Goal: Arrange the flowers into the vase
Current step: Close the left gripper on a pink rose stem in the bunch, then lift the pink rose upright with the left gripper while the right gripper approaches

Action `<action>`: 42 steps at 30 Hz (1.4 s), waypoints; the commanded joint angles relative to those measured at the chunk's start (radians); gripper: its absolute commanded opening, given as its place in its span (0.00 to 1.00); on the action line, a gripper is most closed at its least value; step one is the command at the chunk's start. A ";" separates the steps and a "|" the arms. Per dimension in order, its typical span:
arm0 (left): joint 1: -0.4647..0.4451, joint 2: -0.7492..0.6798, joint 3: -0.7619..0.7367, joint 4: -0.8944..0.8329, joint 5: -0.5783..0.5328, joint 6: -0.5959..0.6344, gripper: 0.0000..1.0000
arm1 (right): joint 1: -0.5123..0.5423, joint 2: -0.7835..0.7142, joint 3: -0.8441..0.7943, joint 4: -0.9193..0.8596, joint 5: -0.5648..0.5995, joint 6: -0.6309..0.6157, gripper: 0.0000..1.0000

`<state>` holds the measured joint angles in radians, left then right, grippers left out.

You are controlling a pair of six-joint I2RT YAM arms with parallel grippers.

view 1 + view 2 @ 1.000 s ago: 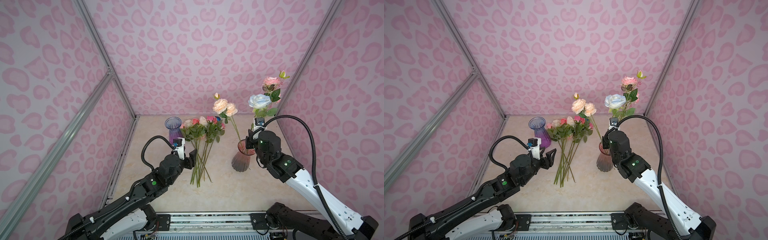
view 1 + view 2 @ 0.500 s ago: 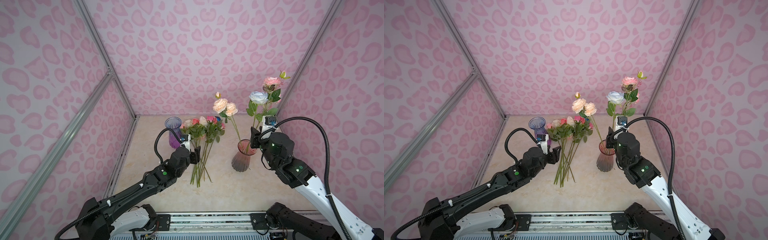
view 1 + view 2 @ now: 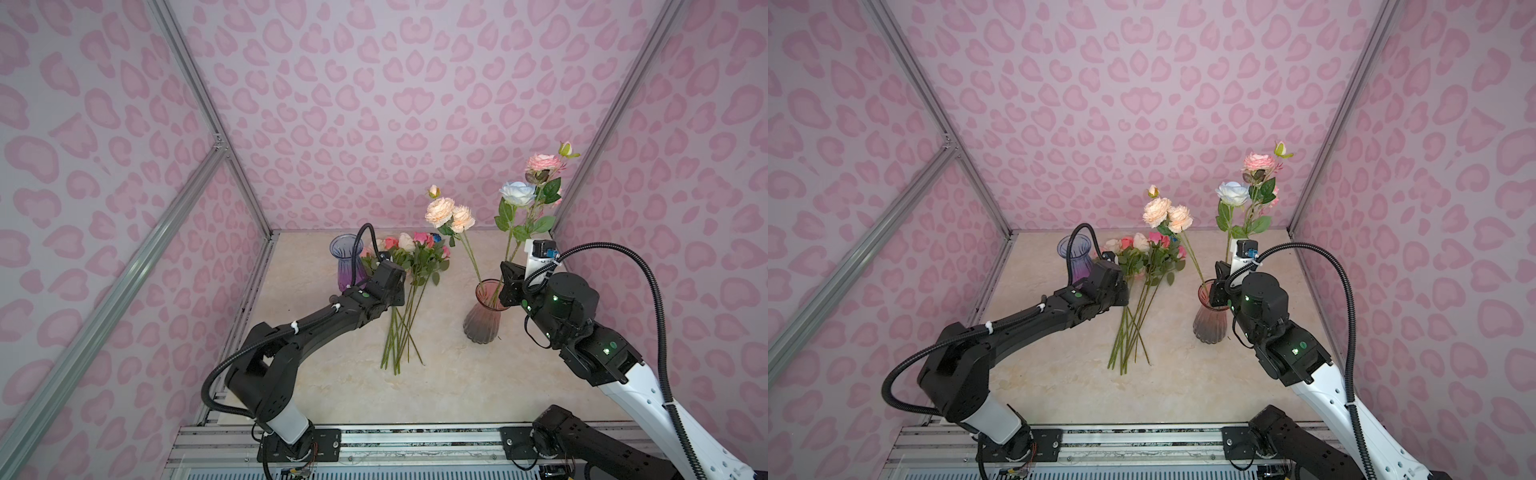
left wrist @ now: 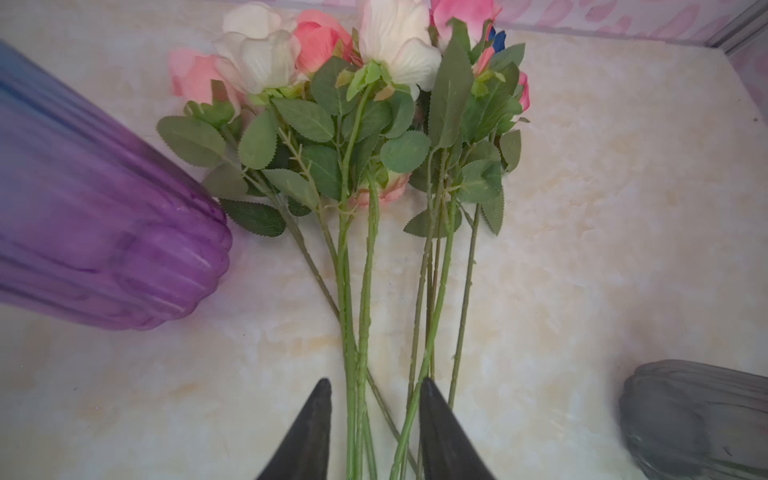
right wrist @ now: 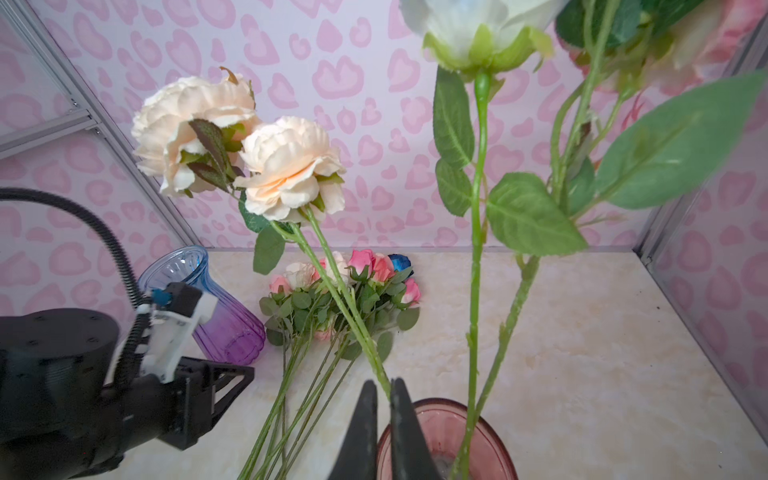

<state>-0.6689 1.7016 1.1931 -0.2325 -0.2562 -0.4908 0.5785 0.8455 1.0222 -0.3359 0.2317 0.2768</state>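
Several flowers (image 3: 409, 257) lie in a bunch on the table, heads toward the back wall; the left wrist view shows them close up (image 4: 353, 124). My left gripper (image 4: 372, 388) straddles their green stems (image 4: 357, 316), jaws apart with gaps beside the stems. A pink glass vase (image 3: 482, 324) holds two peach roses (image 3: 449, 214), a pale blue-white rose (image 3: 517, 193) and a pink rose (image 3: 542, 162). My right gripper (image 5: 383, 388) sits at the vase rim (image 5: 490, 419), shut on nothing. In both top views the wrist hides my left gripper's fingertips.
A purple-blue glass vase (image 3: 347, 262) stands upright and empty just left of the lying bunch, close to my left wrist (image 3: 1104, 282). Pink patterned walls close in the left, back and right sides. A metal rail (image 3: 374, 440) runs along the front edge.
My left arm has reached forward over the lying stems and its jaws have narrowed around them. My right gripper opened briefly, shifted at the vase, then shut on nothing.
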 commanded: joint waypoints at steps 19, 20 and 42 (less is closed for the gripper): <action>0.002 0.417 0.334 -0.276 -0.044 0.081 0.18 | -0.007 -0.072 -0.053 0.008 -0.013 0.014 0.19; 0.002 0.418 0.332 -0.275 -0.042 0.079 0.16 | -0.008 -0.072 -0.053 0.008 -0.014 0.014 0.19; -0.018 -0.026 0.222 -0.173 0.106 0.064 0.03 | -0.007 -0.096 -0.034 0.009 -0.032 0.055 0.18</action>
<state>-0.6865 1.7111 1.4261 -0.4259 -0.1623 -0.4183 0.5701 0.7502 0.9798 -0.3386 0.2085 0.3214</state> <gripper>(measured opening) 0.078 0.186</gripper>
